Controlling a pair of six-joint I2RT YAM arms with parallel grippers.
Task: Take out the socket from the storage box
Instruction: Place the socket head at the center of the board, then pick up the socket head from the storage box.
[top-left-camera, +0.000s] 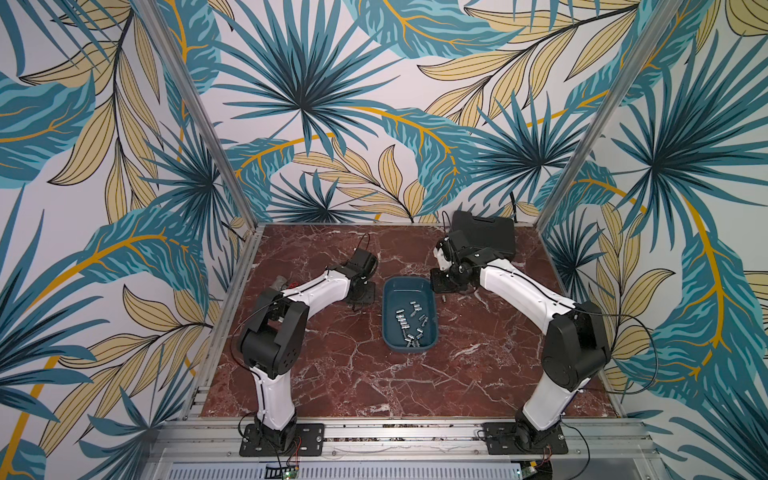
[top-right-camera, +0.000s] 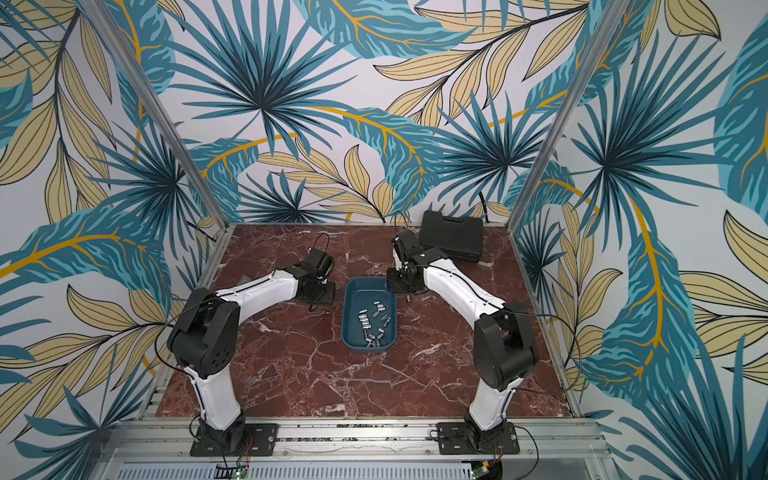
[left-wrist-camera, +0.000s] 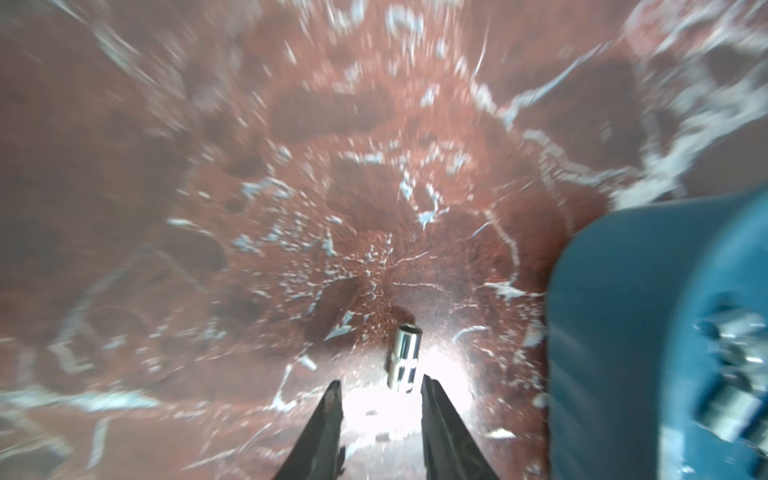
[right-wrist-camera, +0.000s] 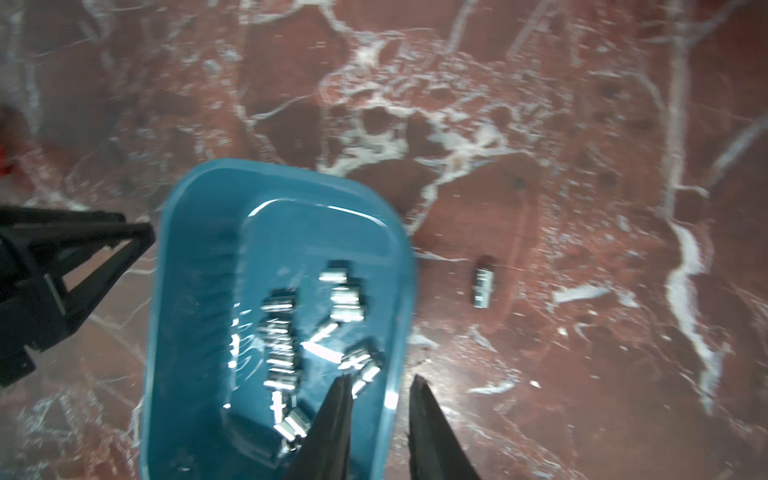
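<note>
The teal storage box (top-left-camera: 388, 291) sits mid-table in both top views, with several shiny sockets (top-left-camera: 409, 328) loose in its near half. My left gripper (top-left-camera: 360, 297) hangs low just left of the box. In the left wrist view its jaws (left-wrist-camera: 380, 379) stand open and hold nothing, and one socket (left-wrist-camera: 405, 357) lies on the marble just past the fingertips. My right gripper (top-left-camera: 443, 293) is at the box's far right corner. It is open (right-wrist-camera: 381, 377), one finger over the sockets inside, the other outside the rim (right-wrist-camera: 405, 266). Another socket (right-wrist-camera: 483, 286) lies on the table beside the box.
A closed black tool case (top-left-camera: 484, 235) stands at the back right, behind the right arm. A small grey and red object (top-left-camera: 282, 284) lies by the left wall, partly behind the left arm. Metal frame rails edge the red marble table (top-left-camera: 374, 386).
</note>
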